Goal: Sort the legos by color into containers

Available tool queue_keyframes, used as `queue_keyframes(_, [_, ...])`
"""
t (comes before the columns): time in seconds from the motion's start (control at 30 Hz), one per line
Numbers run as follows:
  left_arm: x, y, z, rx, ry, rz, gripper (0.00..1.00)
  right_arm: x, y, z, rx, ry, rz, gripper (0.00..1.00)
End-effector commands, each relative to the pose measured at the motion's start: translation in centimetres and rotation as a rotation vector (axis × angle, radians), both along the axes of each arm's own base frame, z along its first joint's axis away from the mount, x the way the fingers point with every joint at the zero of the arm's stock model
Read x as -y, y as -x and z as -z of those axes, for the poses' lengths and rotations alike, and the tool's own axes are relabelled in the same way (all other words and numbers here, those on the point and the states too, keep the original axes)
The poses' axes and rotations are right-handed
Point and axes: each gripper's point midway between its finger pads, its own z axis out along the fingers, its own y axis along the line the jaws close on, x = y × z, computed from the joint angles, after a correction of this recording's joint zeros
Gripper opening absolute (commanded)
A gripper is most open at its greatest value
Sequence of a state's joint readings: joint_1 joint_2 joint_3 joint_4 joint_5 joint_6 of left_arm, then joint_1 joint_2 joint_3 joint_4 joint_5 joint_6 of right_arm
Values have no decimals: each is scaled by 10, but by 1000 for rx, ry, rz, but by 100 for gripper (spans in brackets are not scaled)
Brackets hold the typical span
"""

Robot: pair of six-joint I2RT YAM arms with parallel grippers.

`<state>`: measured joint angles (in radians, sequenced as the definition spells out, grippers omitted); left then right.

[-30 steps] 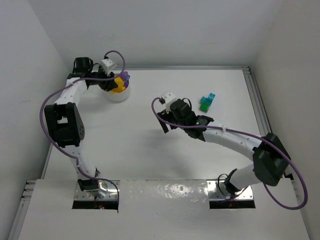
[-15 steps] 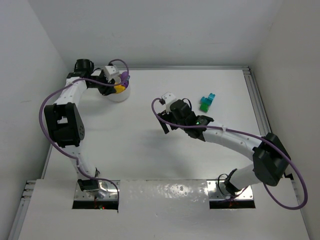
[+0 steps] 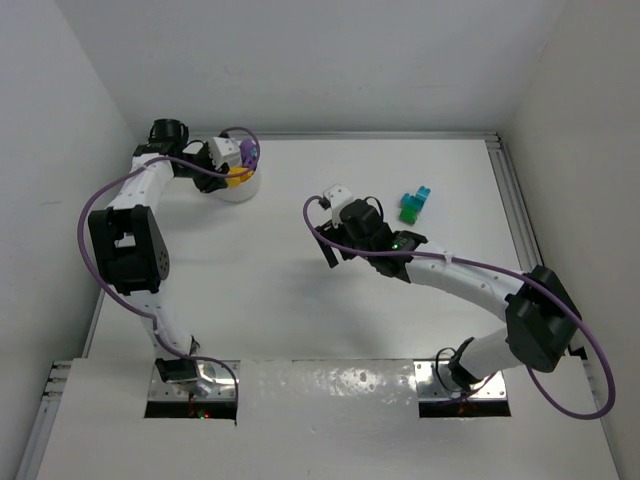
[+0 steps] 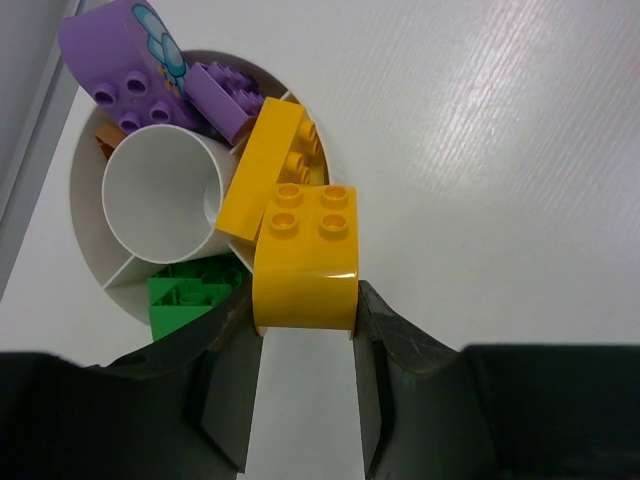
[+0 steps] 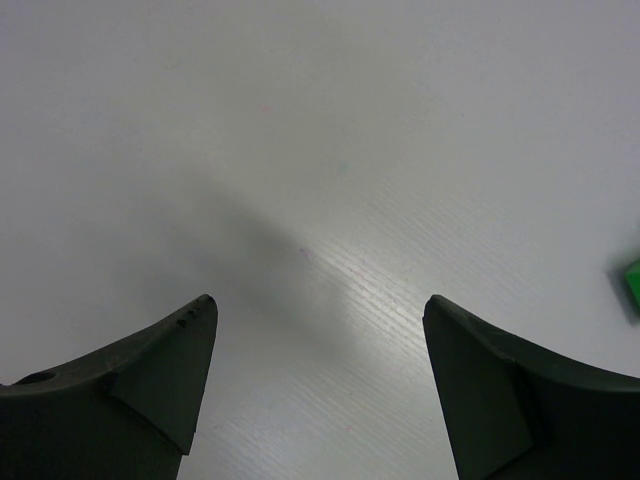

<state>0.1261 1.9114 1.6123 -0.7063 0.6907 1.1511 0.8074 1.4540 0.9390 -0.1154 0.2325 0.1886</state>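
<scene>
The white divided bowl (image 4: 90, 170) stands at the table's far left, also in the top view (image 3: 243, 190). It holds purple bricks (image 4: 130, 60), a long yellow brick (image 4: 265, 165), a green brick (image 4: 185, 300) and an orange sliver (image 4: 102, 140); its round middle section is empty. My left gripper (image 4: 305, 310) is shut on a yellow brick (image 4: 305, 250) at the bowl's rim beside the long yellow brick; it also shows in the top view (image 3: 232, 168). My right gripper (image 5: 315, 305) is open and empty over bare table, mid-table in the top view (image 3: 330, 250).
A teal brick (image 3: 422, 194) and a green brick (image 3: 409, 212) lie together right of my right gripper; the green one's edge shows in the right wrist view (image 5: 632, 285). Walls close off the left, back and right sides, with a metal rail (image 3: 510, 200) along the right.
My left wrist has shifted and turned slightly at the bowl, now covering some of the bricks inside. The right arm has not moved.
</scene>
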Motion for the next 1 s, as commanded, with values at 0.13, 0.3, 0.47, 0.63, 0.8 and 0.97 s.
queue_keyframes(0.13, [-9, -4, 3, 30, -62, 30, 0, -6, -8, -17, 35, -43, 9, 82])
queue_keyframes(0.3, [-9, -9, 9, 19, -63, -6, 0, -6, -8, -17, 32, -39, 9, 82])
queue_keyframes(0.47, [-3, -7, 3, 26, -29, 9, 0, -5, -7, -17, 30, -35, 10, 82])
queue_keyframes(0.63, [17, -5, -32, 76, 78, 44, 0, -5, -6, -16, 28, -31, 12, 82])
queue_keyframes(0.8, [31, -13, -67, 95, 233, 18, 0, -6, -6, -16, 26, -40, 9, 82])
queue_keyframes(0.97, [34, -34, -78, 70, 383, -116, 0, -8, -7, -19, 31, -48, 6, 82])
